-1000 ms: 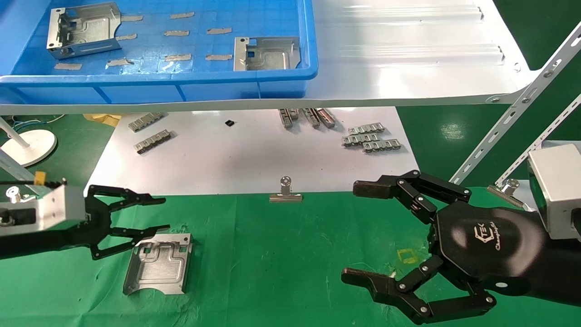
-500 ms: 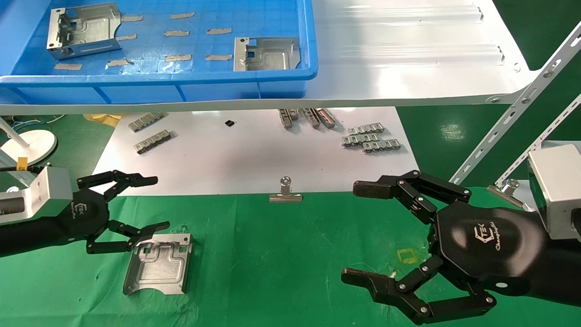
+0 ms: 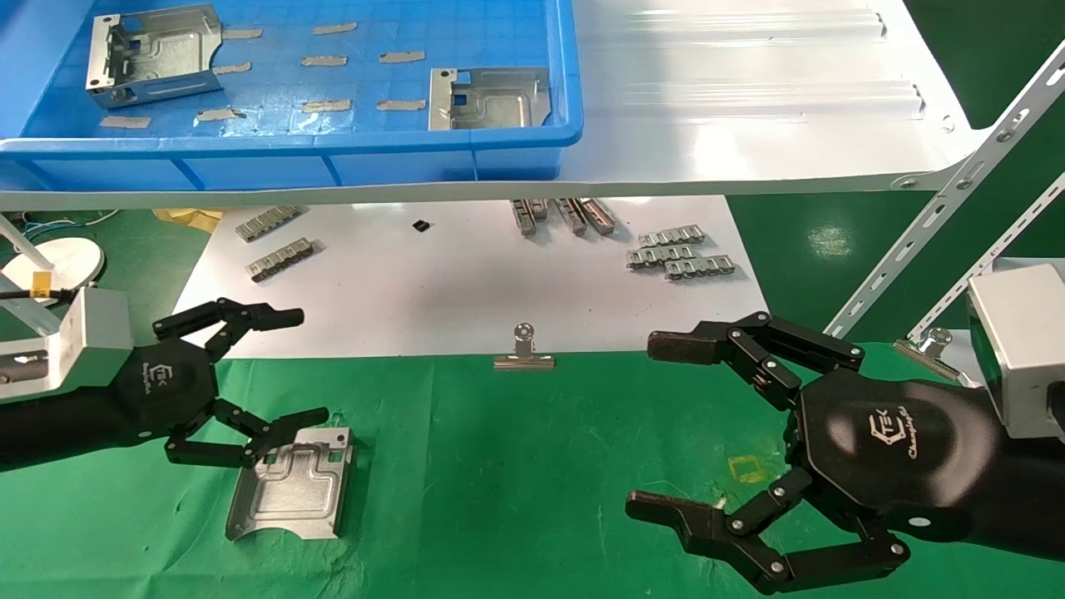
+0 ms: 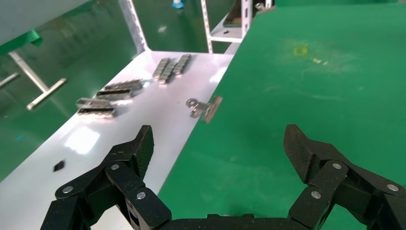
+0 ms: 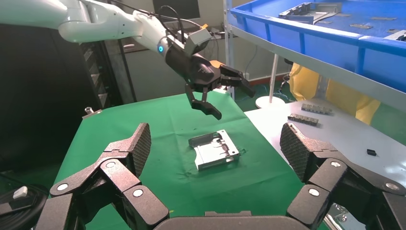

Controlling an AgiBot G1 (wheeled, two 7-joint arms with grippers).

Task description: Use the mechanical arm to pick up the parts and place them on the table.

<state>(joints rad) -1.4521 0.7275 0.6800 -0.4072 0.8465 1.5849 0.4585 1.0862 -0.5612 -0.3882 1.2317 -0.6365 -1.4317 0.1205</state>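
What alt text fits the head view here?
A silver part lies on the green table, with the open left hand just above its far edge and the open right hand hovering to the right. Behind, a white shelf holds a blue bin with two more parts.

The white shelf (image 3: 749,125) hides the far ends of some grey strips (image 3: 566,212). The blue tray (image 3: 333,158) and the right claw (image 3: 657,424) arm are cut off by the head view's edge.
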